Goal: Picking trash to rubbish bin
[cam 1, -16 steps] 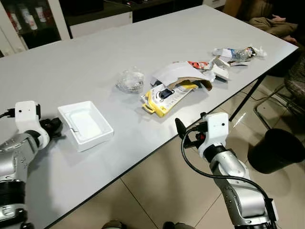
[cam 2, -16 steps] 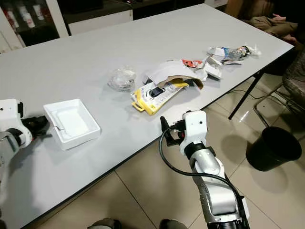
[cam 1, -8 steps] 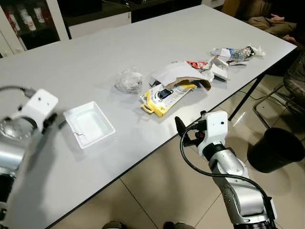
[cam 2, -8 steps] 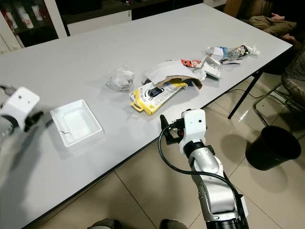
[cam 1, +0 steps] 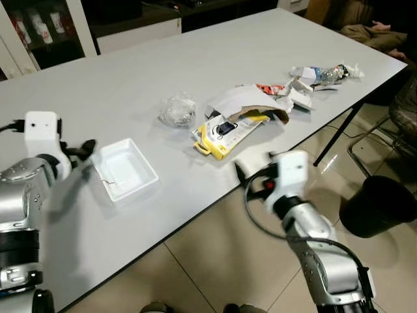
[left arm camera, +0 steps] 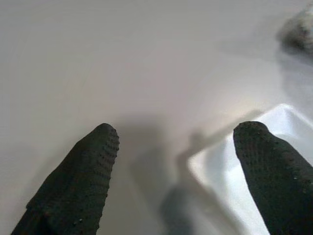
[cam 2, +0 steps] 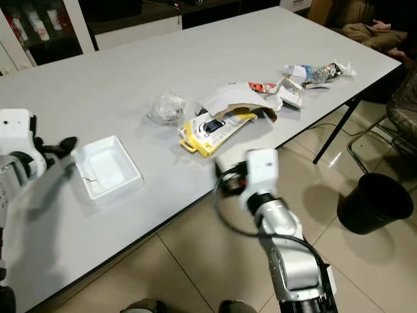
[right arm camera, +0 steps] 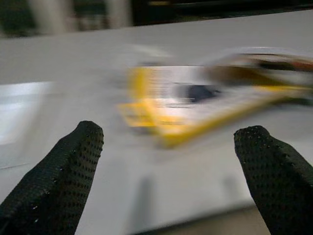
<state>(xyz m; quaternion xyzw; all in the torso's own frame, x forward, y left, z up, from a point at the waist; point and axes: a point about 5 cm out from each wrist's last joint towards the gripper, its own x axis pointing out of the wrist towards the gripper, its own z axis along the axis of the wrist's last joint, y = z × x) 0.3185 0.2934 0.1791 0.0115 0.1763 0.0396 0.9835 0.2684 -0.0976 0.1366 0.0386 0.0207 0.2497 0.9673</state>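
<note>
Grey bench (cam 1: 195, 72) carries the trash: a white tray (cam 1: 124, 168) at nine o'clock and a yellow package (cam 1: 225, 134) at centre, with the black bin (cam 1: 381, 205) on the floor at three o'clock. Judging by this, the reach is the step in hand: left gripper (left arm camera: 176, 161), jaws wide, sits just beside the tray, and next needs to straddle its rim. Right gripper (right arm camera: 166, 161), jaws wide too, faces the package in its blurred wrist view.

**Materials and finishes**

You have a matt, smooth grey table (cam 1: 195, 78); a white foam-like tray (cam 1: 125, 169); a crinkled clear plastic wrap (cam 1: 177, 111); glossy yellow card packaging (cam 1: 225, 134); torn brown cardboard (cam 1: 257, 109); glossy floor tiles (cam 1: 228, 261); and dimpled black rubbery fingertips (left arm camera: 93, 161).
</note>
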